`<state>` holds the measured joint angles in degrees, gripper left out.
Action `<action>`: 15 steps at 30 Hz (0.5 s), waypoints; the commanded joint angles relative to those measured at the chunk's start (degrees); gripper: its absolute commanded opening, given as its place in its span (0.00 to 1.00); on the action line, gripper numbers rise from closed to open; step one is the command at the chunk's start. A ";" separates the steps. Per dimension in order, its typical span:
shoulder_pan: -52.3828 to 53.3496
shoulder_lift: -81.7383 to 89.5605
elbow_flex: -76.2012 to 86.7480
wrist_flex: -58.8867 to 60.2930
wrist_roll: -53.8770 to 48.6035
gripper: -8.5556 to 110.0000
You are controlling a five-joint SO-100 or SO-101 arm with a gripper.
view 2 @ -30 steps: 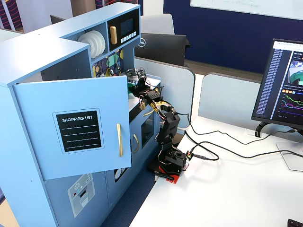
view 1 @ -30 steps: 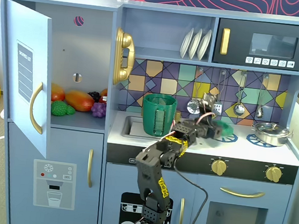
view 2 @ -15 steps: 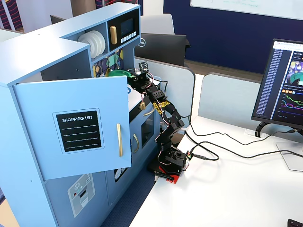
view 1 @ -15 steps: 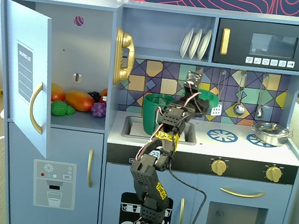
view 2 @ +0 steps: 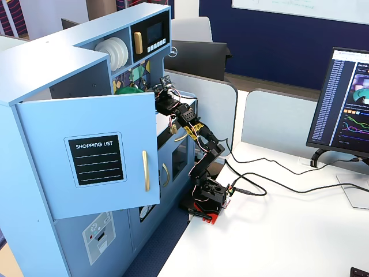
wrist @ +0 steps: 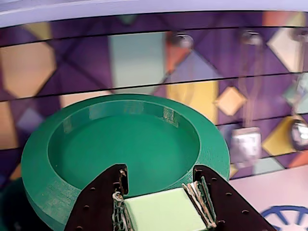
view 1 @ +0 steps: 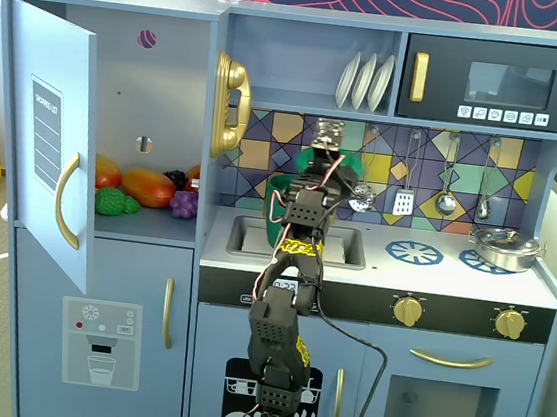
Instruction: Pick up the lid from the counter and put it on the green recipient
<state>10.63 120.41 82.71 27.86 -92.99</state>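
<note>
My gripper (wrist: pixel 160 180) is shut on the pale square knob (wrist: pixel 163 211) of the green lid (wrist: pixel 96 144) and holds the disc tilted in the air in front of the tiled backsplash. In a fixed view the lid (view 1: pixel 352 167) shows behind the gripper (view 1: pixel 324 145), above and to the right of the green pot (view 1: pixel 276 208). The pot stands in the sink, partly hidden by the arm. In another fixed view the lid (view 2: pixel 131 89) shows under the upper shelf, beside the gripper (view 2: pixel 157 86).
A silver metal pot (view 1: pixel 504 246) sits on the right burner, with a blue burner ring (view 1: pixel 414 252) to its left. Utensils (view 1: pixel 405 198) hang on the backsplash. The sink (view 1: pixel 340 246) is below the gripper. The fridge door (view 1: pixel 49 142) stands open at left.
</note>
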 commanded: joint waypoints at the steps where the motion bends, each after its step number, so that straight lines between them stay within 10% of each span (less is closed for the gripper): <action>1: -2.81 -0.26 -4.75 0.26 -1.76 0.07; 15: -7.73 -4.48 -5.63 1.05 -3.25 0.07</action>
<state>3.96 115.93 82.62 28.83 -95.71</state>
